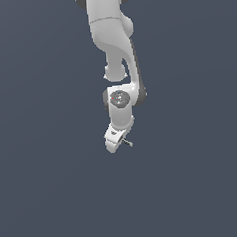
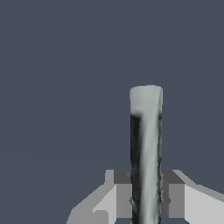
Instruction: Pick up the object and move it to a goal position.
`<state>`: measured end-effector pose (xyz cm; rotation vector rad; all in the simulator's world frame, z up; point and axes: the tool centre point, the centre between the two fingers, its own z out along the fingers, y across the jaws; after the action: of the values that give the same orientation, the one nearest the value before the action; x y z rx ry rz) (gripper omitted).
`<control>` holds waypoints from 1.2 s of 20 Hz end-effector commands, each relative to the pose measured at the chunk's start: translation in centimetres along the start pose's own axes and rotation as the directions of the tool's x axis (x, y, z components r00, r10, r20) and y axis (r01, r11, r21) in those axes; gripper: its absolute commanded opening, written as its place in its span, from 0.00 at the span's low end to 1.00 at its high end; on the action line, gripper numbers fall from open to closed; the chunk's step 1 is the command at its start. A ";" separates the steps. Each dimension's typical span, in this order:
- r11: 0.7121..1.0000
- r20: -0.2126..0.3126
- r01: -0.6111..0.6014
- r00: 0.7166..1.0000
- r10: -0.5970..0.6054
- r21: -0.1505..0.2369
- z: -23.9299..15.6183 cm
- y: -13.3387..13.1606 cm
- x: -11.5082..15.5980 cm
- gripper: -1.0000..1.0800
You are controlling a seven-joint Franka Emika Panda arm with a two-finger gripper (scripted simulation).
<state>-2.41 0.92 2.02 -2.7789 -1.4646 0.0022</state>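
A uniform dark blue-grey ground fills both views; no edge, marker or goal target is shown on it. The white arm [image 1: 117, 55] is seen reaching down from the upper edge of the exterior view, with the gripper [image 1: 123, 140] at its lower end. The stick [image 1: 127, 142] is seen there only as a small dark sliver projecting from the gripper toward the exterior view's right.

In the wrist view, the stick [image 2: 146, 153] is shown clamped between the two fingers [image 2: 124, 199] of the gripper [image 2: 146, 199], which press against its sides. Its shaft extends well beyond the fingertips and ends in a pale tip, with a black streak along one side. The jaws are thus closed on the stick, and the pick is judged complete, with transport being the step in hand.

For this step, the clamp force should be held constant and the arm moved smoothly, since so thin a piece held along a short length could pivot or slip if the wrist is jerked.

Arm posture and the gripper's place over the ground are given by the exterior view alone; finger contact and the stick's surface are resolved by the wrist view alone. Whether the stick has cleared the ground cannot be told from either.
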 end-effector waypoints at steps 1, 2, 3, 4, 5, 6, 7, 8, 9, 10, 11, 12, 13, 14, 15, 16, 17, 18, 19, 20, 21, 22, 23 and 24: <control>1.000 -0.001 0.001 1.000 -0.001 -0.001 -0.9 0.0 1.0 0.00; 1.000 -0.001 0.001 1.000 -0.001 -0.001 -1.4 0.0 1.4 0.00; 1.000 -0.001 0.001 1.000 -0.001 -0.001 -1.9 0.0 2.0 0.00; 1.000 -0.001 0.001 1.000 -0.001 -0.001 -2.4 0.0 2.5 0.00; 1.000 -0.001 0.001 1.000 -0.001 -0.001 -3.0 0.0 3.1 0.00; 1.000 -0.002 0.001 1.000 -0.001 0.000 -3.6 0.0 3.8 0.00; 1.000 -0.002 0.001 1.000 -0.001 0.000 -4.2 0.0 4.4 0.00; 1.000 -0.002 0.001 1.000 -0.001 0.000 -4.9 0.0 5.1 0.00; 1.000 -0.002 0.001 1.000 -0.001 0.000 -5.6 0.0 5.8 0.00; 1.000 -0.002 0.001 1.000 -0.001 0.000 -6.2 0.0 6.5 0.00; 1.000 -0.002 0.001 1.000 -0.001 0.000 -6.8 0.0 7.2 0.00; 1.000 -0.002 0.001 1.000 -0.001 0.000 -7.3 0.1 7.7 0.00; 1.000 -0.002 0.001 1.000 -0.001 0.000 -7.8 0.1 8.3 0.00; 1.000 -0.002 0.001 1.000 -0.001 0.000 -8.3 0.1 8.8 0.00; 1.000 -0.002 0.001 1.000 -0.001 0.000 -8.7 0.1 9.2 0.00; 1.000 -0.002 0.001 1.000 -0.001 0.000 -9.0 0.2 9.6 0.00; 1.000 -0.002 0.001 1.000 -0.001 0.000 -9.3 0.2 9.9 0.00; 1.000 -0.002 0.001 1.000 -0.001 0.000 -9.6 0.2 10.2 0.00; 1.000 -0.002 0.001 1.000 -0.001 0.000 -9.8 0.3 10.4 0.00; 1.000 -0.002 0.001 1.000 -0.001 0.000 -10.0 0.3 10.6 0.00; 1.000 -0.002 0.001 1.000 -0.001 0.000 -10.1 0.3 10.8 0.00; 1.000 -0.001 0.001 1.000 -0.001 -0.001 -10.2 0.3 10.9 0.00; 1.000 -0.001 0.001 1.000 -0.001 -0.001 -10.3 0.4 11.0 0.00; 1.000 -0.001 0.001 1.000 -0.001 -0.001 -10.4 0.4 11.1 0.00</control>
<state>4.06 9.78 12.25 -2.7779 -1.4665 -0.0012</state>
